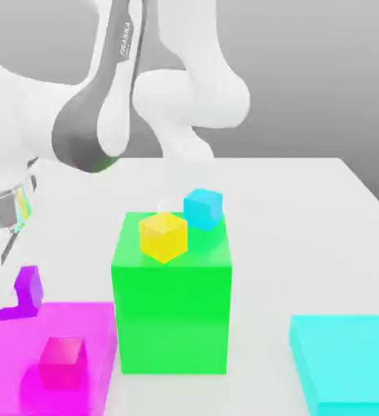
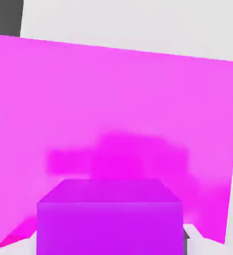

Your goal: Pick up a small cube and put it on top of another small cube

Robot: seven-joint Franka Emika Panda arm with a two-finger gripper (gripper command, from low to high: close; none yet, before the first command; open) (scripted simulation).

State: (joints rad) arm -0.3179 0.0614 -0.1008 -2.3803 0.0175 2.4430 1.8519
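Observation:
The small violet cube (image 1: 28, 288) (image 2: 110, 219) hangs just above the far left part of a low magenta block (image 1: 91, 325) (image 2: 118, 99) and casts a shadow on it. My gripper (image 1: 18, 266) comes down from the white arm at the exterior view's left and is shut on the violet cube. A sliver of a dark finger pad (image 2: 186, 244) shows beside the cube in the hand view. A pink-magenta small cube (image 1: 62, 361) rests on the near part of the same magenta block.
A tall green block (image 1: 172, 309) stands in the middle, with a yellow cube (image 1: 163, 236) and a cyan cube (image 1: 203, 208) on top. A flat cyan block (image 1: 346, 366) lies at the exterior view's right. White table (image 1: 306, 227) lies all around.

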